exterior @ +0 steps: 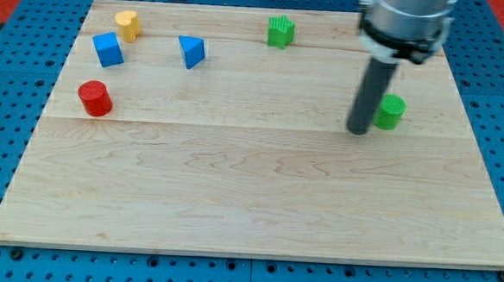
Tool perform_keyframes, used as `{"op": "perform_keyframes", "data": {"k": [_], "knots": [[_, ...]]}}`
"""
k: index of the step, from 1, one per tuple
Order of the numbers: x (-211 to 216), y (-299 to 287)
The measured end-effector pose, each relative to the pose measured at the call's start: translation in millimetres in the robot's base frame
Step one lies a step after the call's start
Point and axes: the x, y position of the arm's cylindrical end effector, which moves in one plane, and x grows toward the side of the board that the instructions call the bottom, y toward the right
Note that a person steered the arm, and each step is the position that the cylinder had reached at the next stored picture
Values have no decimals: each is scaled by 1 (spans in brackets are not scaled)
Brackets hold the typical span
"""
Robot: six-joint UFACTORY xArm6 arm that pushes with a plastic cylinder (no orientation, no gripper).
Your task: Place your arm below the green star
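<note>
My tip (358, 129) on pale wooden board (257, 202) (blue pegboard (496, 102) around), beside green cylinder (391, 112), well right of and below green star (280, 31); no jaws, plain rod.

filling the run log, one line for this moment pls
my tip: left of green cylinder block | green star block: top, apart | not below star yet

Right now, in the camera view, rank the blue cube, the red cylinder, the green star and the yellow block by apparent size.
1. Red cylinder, largest.
2. Blue cube, slightly smaller, so its rank is unsure.
3. Green star and yellow block: too alike to separate.

My tip is far from all four.
</note>
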Motion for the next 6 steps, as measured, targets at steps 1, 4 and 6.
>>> {"op": "perform_keyframes", "data": {"k": [1, 4, 6], "knots": [[-11, -47], [-58, -57], [-58, -63]]}}
